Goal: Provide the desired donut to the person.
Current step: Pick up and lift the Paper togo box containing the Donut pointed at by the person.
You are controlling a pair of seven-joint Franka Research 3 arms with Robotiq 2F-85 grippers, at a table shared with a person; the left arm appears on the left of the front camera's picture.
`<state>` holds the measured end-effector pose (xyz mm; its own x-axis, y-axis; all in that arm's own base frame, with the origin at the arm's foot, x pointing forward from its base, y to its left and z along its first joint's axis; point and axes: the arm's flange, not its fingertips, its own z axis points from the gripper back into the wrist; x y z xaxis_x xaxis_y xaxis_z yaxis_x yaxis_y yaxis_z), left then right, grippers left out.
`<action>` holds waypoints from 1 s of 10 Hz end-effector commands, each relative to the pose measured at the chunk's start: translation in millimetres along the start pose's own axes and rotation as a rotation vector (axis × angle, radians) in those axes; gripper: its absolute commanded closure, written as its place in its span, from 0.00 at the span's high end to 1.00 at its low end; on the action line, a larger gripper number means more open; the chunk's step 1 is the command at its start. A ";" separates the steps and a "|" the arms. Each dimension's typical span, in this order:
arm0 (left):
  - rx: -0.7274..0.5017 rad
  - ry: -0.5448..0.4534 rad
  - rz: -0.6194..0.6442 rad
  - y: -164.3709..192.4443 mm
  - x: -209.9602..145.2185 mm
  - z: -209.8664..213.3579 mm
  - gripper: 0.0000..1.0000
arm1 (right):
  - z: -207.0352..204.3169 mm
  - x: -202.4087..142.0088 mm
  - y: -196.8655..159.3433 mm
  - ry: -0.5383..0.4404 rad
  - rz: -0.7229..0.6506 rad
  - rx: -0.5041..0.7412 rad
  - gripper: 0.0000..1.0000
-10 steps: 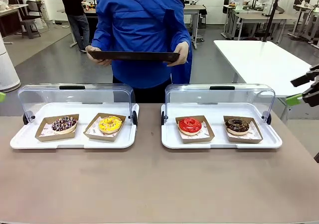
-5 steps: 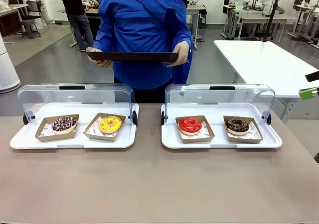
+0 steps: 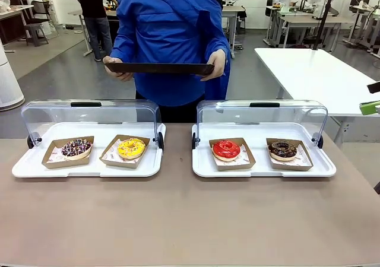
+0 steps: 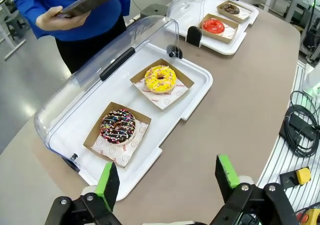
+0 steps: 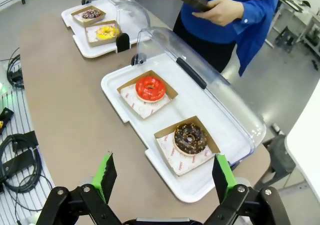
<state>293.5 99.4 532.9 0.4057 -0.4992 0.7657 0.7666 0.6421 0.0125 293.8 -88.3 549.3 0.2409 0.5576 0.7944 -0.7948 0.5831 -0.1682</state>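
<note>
The person in the blue jacket stands at top centre of the front view, both hands on the dark tray, holding it level at waist height, just as a second ago. Neither hand is pointing, so I can't tell which donut is wanted.

On the tabletop all four donuts sit in their cardboard boats and have not moved. The sprinkled chocolate donut and the yellow donut are on the left white tray. The red donut and the dark chocolate donut are on the right white tray. Both clear lids are tipped back behind them.

One thing has changed: both pincers have moved. At the right edge of the front view the right one's green-tipped finger has slid further out of frame over the last second. In its own wrist view it hovers high over the right tray with its jaws spread wide and nothing between them.

The left pincer hangs above the near edge of the left tray, also fully spread and empty.

My read is that the arms are backing off to a waiting pose and no pick has begun. The handover hangs on the person signalling a choice.
</note>
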 end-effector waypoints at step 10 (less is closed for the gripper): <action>0.009 0.000 0.000 0.0 -0.2 2.2 1.00 | 2.1 3.3 -3.2 -0.030 0.003 -0.029 1.00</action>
<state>292.0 100.5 534.7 0.4074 -0.5047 0.7611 0.7599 0.6496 0.0240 297.2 -89.2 554.1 0.2272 0.5318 0.8158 -0.7715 0.6095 -0.1825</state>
